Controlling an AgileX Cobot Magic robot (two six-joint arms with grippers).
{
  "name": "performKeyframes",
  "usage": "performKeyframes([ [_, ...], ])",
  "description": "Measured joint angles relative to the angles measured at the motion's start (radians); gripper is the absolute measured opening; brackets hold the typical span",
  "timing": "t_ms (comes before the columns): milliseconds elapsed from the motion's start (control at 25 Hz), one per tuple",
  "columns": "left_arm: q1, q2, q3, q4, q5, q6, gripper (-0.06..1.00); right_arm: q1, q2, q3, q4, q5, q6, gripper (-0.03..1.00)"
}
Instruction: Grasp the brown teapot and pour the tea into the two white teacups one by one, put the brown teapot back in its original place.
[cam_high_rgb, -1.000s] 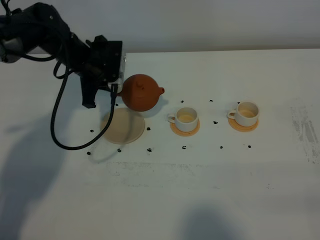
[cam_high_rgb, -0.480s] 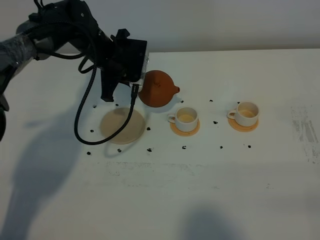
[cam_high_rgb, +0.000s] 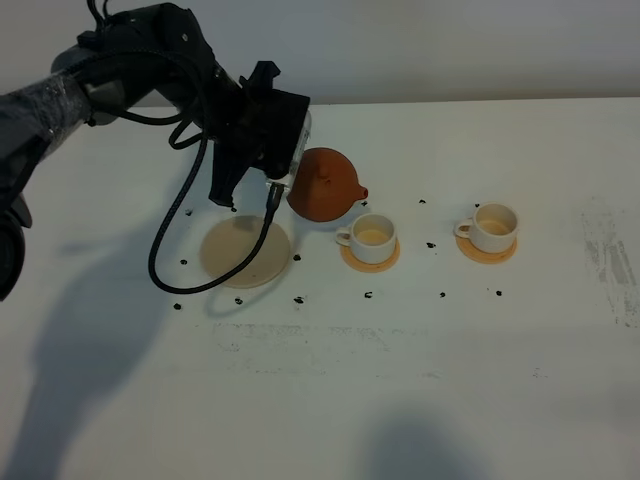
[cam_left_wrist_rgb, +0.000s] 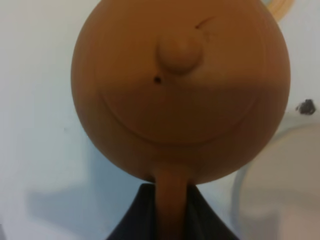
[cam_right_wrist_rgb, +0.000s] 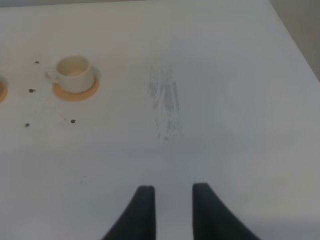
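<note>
The brown teapot (cam_high_rgb: 325, 184) hangs in the air, held by its loop handle in my left gripper (cam_high_rgb: 292, 182), which is shut on it. It is tilted with its spout close above the left white teacup (cam_high_rgb: 371, 235). The right white teacup (cam_high_rgb: 495, 226) stands further right; each cup sits on an orange-tan coaster. The beige saucer (cam_high_rgb: 245, 252) lies bare, below-left of the pot. The left wrist view shows the teapot (cam_left_wrist_rgb: 180, 85) from behind, its handle between the fingers. My right gripper (cam_right_wrist_rgb: 172, 210) is open and empty over bare table, with the right teacup (cam_right_wrist_rgb: 74, 70) far off.
The white table (cam_high_rgb: 400, 380) carries small black marks around the saucer and cups. A black cable loops down from the left arm over the saucer's edge. A scuffed patch (cam_high_rgb: 610, 260) marks the table at the right.
My left arm has carried the teapot to the right, from over the saucer's far edge to just beside the left teacup. The right gripper's motion cannot be judged.
</note>
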Motion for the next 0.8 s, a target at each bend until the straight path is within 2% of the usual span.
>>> performKeyframes([
  [400,-0.033,0.007,0.000,0.088,-0.051,0.026,0.08,0.000,0.000,0.000,0.000,0.000,0.000,0.21],
  [800,-0.055,0.019,0.000,0.090,-0.090,0.113,0.08,0.000,0.000,0.000,0.000,0.000,0.000,0.21],
])
